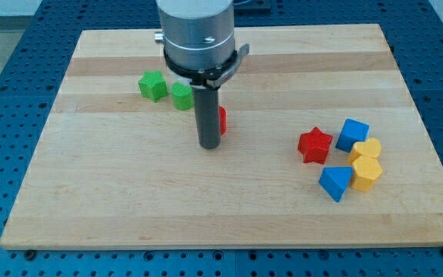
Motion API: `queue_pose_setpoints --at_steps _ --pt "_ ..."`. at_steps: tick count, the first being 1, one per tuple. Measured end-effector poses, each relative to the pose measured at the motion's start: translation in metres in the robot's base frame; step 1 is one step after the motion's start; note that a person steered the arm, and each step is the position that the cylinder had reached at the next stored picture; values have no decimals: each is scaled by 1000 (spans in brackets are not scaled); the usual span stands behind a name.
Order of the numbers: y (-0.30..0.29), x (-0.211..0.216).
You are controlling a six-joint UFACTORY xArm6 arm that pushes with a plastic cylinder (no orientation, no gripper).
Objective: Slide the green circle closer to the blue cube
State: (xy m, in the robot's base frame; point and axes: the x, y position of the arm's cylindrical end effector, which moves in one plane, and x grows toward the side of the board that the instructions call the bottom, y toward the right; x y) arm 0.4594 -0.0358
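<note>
The green circle point(181, 97) sits at the upper left of the board, partly hidden by the arm, just right of a green star point(152, 85). The blue cube point(352, 134) lies far off at the view's right in a cluster of blocks. My tip point(209, 145) rests on the board below and right of the green circle, a short way from it. A red block point(222, 120) peeks out from behind the rod on its right; its shape is hidden.
Around the blue cube lie a red star point(314, 145), two yellow blocks point(368, 149) point(366, 172) and a blue triangle point(335, 182). The wooden board point(129, 192) ends near the cluster's right side.
</note>
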Motion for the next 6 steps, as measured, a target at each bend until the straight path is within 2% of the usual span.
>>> queue_pose_setpoints --at_steps 1,2,3,5,6 --pt "-32 -43" --pt "-20 -64" --pt "22 -44" --pt "59 0" --pt "65 5"
